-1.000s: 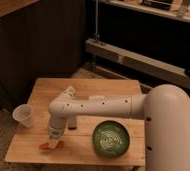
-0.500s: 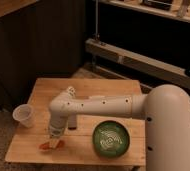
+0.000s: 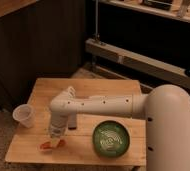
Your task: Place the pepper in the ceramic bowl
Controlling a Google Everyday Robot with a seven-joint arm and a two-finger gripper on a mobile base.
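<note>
Pepper (image 3: 46, 146) crosswise, left-right, beneath tool (image 3: 56, 140)

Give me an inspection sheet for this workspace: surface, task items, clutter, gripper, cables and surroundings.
Surface: light wooden table.
Job's things: small red-orange pepper on the table, front left; round dark green ceramic bowl front right, no pepper inside.
Clutter: translucent white plastic cup, upright, left edge; flat dark grey bar partly hidden behind the white arm.
Gripper: gripper down at the pepper, left of the bowl.
Cables: nothing seen.
Surroundings: dark wooden wall, metal shelving behind.
</note>
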